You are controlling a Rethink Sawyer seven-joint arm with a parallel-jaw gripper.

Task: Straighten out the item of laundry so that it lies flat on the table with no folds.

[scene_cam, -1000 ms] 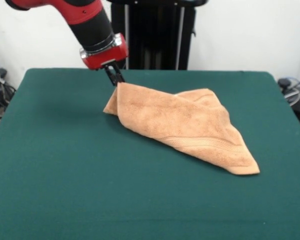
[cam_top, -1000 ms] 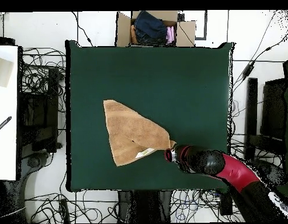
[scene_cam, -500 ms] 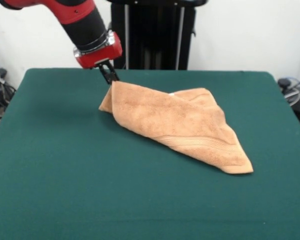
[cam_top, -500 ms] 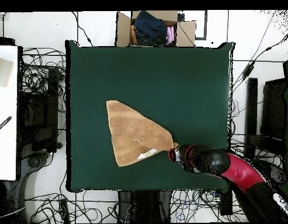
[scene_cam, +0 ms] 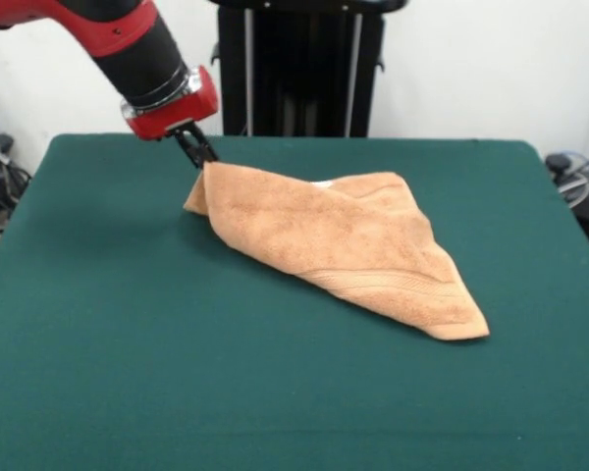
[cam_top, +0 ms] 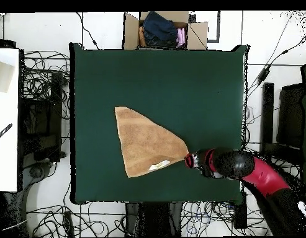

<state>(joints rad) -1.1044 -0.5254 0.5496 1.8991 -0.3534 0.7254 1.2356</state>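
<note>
Towel dragged further along the table

The green table (scene_cam: 98, 324) carries the tan towel (scene_cam: 353, 245), still folded into a triangle; the gripper (scene_cam: 198, 157), pinching its lifted corner, has pulled it sideways since a second ago.

The towel (scene_cam: 348, 245) is a light orange-tan terry with a woven band near its hem and a small white label (cam_top: 158, 165). The table (scene_cam: 177, 373) top is plain dark green. The arm (scene_cam: 128, 44) is red and black.
</note>
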